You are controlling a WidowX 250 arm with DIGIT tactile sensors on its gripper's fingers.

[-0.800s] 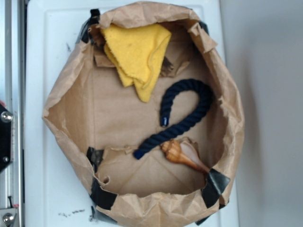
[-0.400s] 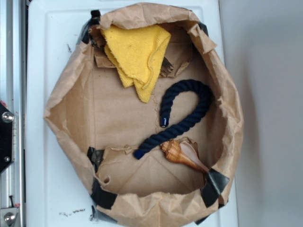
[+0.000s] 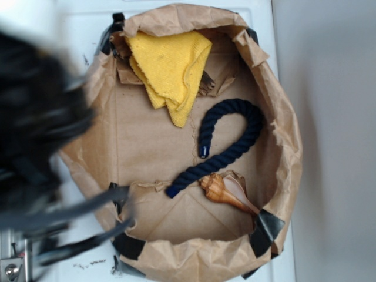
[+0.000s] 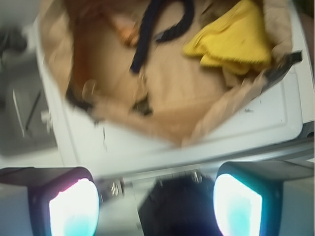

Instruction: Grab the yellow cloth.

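- Fingers [image 4: 74,206] of the gripper [image 4: 155,204] stand spread, empty.
- Blurred black arm [image 3: 35,135] has newly swept in.
- Bright yellow terry cloth [image 4: 236,39] lies unmoved well beyond them, inside the brown paper-lined basket [image 4: 162,93].

Sitting on the tray [image 3: 76,29]: the paper bin [image 3: 282,117], taking up most of it.

Lying inside the paper bin, pressed against its top rim in the exterior view and reaching down toward its middle: the cloth [image 3: 170,64].

Curling just below and to the right of the cloth, near the bin's right wall, then trailing down-left across the bin's floor: the rope [image 3: 254,126].

Touching the rope's lower stretch, close to the bin's bottom-right corner: the shell [image 3: 220,191].

Crossing over the bin's left rim from outside: the arm [image 3: 35,135].

Hanging outside the bin, beyond that rim, in the wrist view: the gripper [image 4: 155,201].
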